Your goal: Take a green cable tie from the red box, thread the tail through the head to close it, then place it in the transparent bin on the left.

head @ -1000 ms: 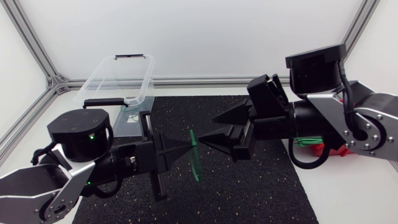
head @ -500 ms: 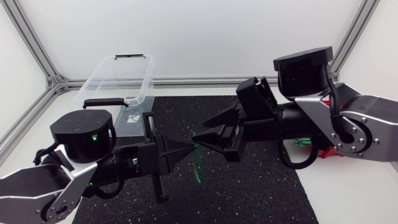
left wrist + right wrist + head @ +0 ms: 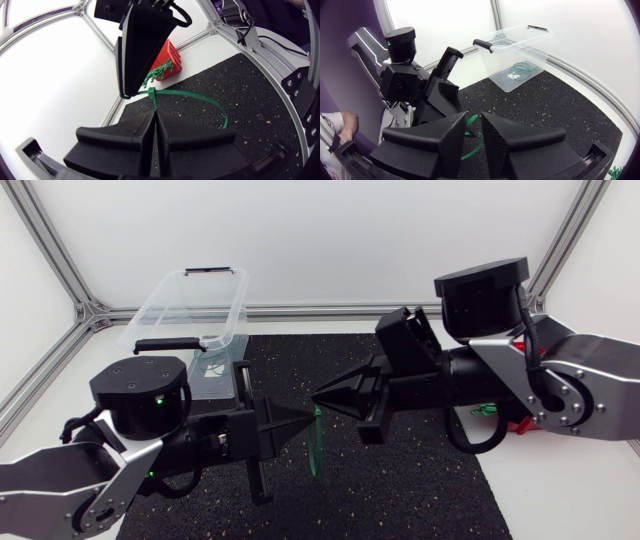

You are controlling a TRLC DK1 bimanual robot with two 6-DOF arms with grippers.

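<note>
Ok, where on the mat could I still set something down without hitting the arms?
Bare mat lies between the right gripper and the near edge, and behind both grippers beside the transparent bin. Mid-mat is crowded: the left gripper holds the green cable tie there.

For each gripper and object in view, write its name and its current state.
left gripper: shut on the green cable tie.
right gripper: open, beside the tie.
green cable tie: looped, held in the air.
transparent bin: lidless, looped ties inside.
red box: holds spare ties.
</note>
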